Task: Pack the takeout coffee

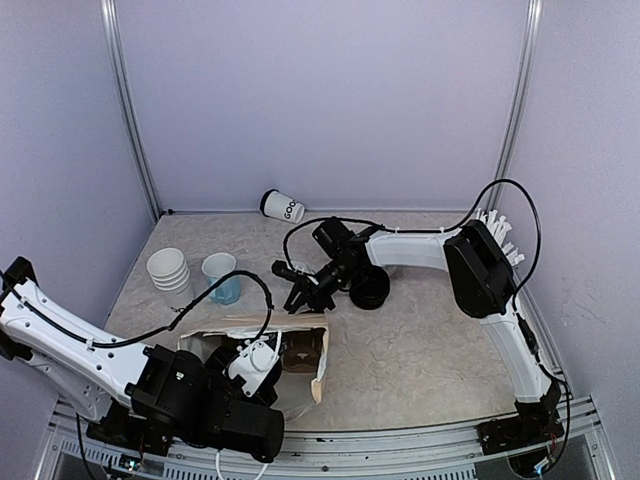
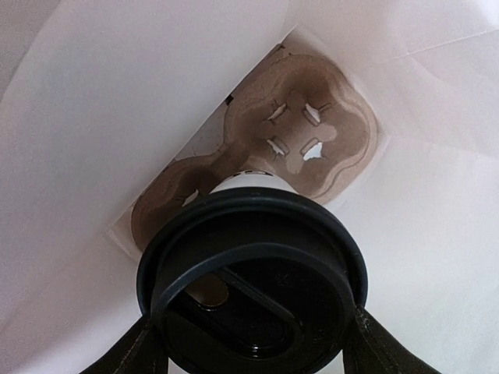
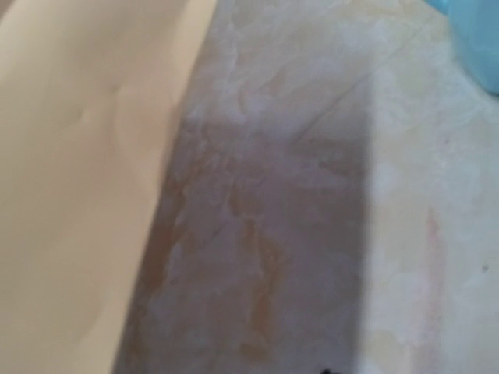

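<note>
One coffee cup [image 2: 248, 183]: black lid [image 2: 253, 300], pinched by the left fingers [image 2: 134, 354], inside the bag, over the tray.
One paper bag [image 1: 322, 368]: holds one cardboard tray [image 2: 352, 136], two wells showing.
Right fingers [image 1: 296, 296]: by the bag's rim; part open, holding nothing.
Surface [image 1: 420, 340]: one cup stack [image 1: 170, 270], one blue mug [image 1: 222, 277], one toppled cup [image 1: 283, 206].

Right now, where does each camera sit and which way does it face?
Top external: above, behind the bases, facing down on the table; both arms show.
Left wrist: inside the paper bag, facing down at the cup carrier; its fingers flank the takeout coffee.
Right wrist: low over the table, facing down; no fingers clearly show.
All share the bag.
</note>
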### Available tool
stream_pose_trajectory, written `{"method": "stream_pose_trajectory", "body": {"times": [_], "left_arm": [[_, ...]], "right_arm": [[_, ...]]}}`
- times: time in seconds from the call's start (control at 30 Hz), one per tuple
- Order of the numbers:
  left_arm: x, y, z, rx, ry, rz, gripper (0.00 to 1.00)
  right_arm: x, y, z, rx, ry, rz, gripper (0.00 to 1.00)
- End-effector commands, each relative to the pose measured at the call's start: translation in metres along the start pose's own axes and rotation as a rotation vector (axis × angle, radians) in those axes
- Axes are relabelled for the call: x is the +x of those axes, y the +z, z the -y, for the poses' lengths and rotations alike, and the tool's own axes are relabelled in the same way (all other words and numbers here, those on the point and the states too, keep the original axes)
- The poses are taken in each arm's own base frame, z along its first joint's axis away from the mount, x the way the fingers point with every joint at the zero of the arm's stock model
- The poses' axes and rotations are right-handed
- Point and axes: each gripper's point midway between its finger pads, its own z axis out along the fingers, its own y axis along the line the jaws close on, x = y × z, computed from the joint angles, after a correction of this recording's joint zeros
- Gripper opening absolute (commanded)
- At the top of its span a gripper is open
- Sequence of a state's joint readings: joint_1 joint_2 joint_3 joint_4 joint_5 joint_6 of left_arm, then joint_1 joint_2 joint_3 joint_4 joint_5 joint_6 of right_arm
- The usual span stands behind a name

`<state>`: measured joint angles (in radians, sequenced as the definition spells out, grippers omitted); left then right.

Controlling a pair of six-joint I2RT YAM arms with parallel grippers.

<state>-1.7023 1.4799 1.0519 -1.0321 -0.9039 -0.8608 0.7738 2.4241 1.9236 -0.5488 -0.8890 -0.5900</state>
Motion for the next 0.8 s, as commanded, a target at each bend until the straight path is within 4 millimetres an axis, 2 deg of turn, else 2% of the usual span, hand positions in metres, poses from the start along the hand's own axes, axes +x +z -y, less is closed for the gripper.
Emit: {"method": "stream_pose_trajectory", "body": {"times": [0.0,0.13,0.3,0.4,0.5,0.6,0.67,0.77], "left_arm": [[-0.009,0.000,0.004,0.033,-0.057,0.065,0.41],[-0.012,0.001,0.003,0.033,-0.051,0.087,0.41],[-0.012,-0.005,-0.006,0.011,-0.053,0.049,0.41],[-0.006,-0.011,-0.007,0.019,-0.071,-0.005,0.41],[0.000,-0.012,0.004,0.061,-0.043,-0.015,0.41],[-0.009,-0.013,0.023,0.160,0.013,0.044,0.41],[-0.020,-0.012,0.025,0.168,0.032,0.083,0.42],[-0.036,-0.009,0.033,0.189,0.088,0.140,0.42]], "right_arm": [[-0.029,-0.012,-0.002,0.014,-0.044,0.046,0.38],[-0.029,-0.006,-0.005,0.004,-0.045,0.038,0.38],[-0.027,-0.009,-0.008,0.000,-0.035,0.034,0.38],[-0.034,-0.015,-0.001,0.021,-0.050,0.041,0.40],[-0.048,-0.014,0.012,0.049,-0.067,0.057,0.48],[-0.064,0.001,0.018,0.047,-0.084,0.078,0.50],[-0.073,0.015,0.013,0.027,-0.090,0.090,0.51],[-0.082,0.019,0.006,-0.002,-0.088,0.123,0.51]]}}
